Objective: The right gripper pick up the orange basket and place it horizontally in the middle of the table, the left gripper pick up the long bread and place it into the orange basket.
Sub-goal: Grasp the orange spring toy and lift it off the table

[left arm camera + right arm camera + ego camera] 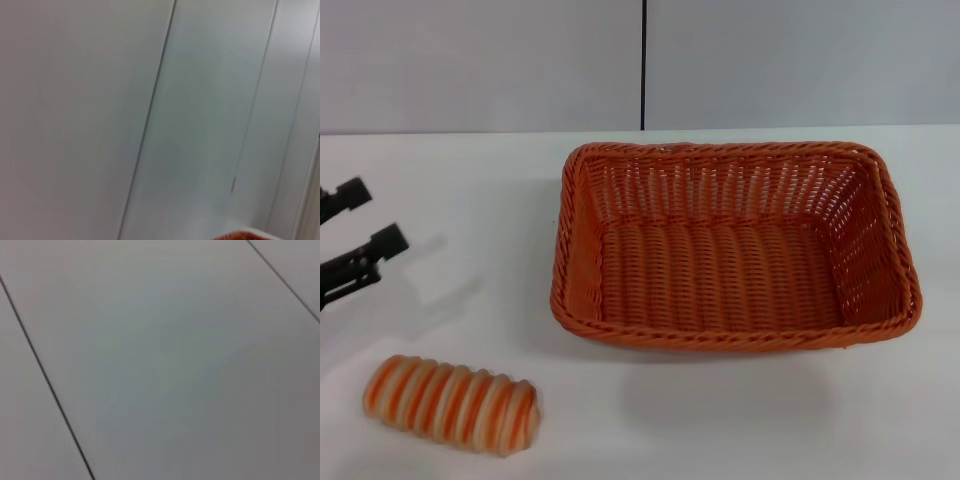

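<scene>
Already the orange basket (735, 245) sits centred — long bread (451, 403) outside.

One orange basket (735, 245) stood on the bench (740, 420) — a single woven one, with nothing inside it. One long bread (452, 403) lay on the bench, the only loaf there, well apart from the basket. There was one bench, white and plain. One pincer showed in the head view — the left pincer (360, 222) at that view's left edge, with two black fingers (382, 243) that stood apart. The right pincer appeared in none of the views. Behind the bench the head view showed two grey wall panels (480, 60), split by one dark vertical seam (644, 60).
</scene>
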Tool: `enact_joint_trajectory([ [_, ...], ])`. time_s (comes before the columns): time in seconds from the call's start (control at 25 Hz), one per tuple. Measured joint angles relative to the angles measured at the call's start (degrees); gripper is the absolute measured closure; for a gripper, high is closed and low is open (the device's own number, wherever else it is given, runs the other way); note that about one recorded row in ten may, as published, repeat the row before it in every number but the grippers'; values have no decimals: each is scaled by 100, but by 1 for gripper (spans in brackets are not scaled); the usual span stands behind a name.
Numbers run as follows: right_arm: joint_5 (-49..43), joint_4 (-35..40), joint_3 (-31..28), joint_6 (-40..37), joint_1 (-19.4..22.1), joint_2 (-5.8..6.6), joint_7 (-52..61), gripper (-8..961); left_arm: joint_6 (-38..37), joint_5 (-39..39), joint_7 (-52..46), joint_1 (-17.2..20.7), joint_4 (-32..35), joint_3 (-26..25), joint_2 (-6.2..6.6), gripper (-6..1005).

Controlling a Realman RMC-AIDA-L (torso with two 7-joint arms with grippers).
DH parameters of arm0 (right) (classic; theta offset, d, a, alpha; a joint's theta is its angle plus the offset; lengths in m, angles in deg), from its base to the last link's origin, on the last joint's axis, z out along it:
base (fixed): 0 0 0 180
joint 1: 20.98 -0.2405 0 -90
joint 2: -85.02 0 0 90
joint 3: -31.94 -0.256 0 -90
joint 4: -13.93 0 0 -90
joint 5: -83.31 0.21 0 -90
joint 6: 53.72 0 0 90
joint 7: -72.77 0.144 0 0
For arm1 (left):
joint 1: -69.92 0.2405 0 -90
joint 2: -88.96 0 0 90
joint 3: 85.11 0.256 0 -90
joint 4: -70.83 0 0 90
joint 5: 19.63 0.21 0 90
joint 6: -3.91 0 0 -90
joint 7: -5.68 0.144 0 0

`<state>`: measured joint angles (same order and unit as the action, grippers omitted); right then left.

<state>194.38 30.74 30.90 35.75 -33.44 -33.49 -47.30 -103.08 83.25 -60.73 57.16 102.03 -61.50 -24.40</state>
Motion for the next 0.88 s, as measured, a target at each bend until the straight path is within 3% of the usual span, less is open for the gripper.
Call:
enact_joint_trajectory([
  [0.08,7,-4,-86,-87,-43,4,1,301,0,0,0,0,0,0,0,203],
  [0.16,13,-46,-183,-228,-121,-3,2,301,-64,423,-30,169,-9,6,100,203],
  [0.4,15,-102,-188,-360,-256,5,2,300,129,1044,-38,306,-35,-31,101,205],
  [0.88,18,-157,-190,-575,-265,-7,-3,301,643,1210,-29,487,-57,-4,105,208],
])
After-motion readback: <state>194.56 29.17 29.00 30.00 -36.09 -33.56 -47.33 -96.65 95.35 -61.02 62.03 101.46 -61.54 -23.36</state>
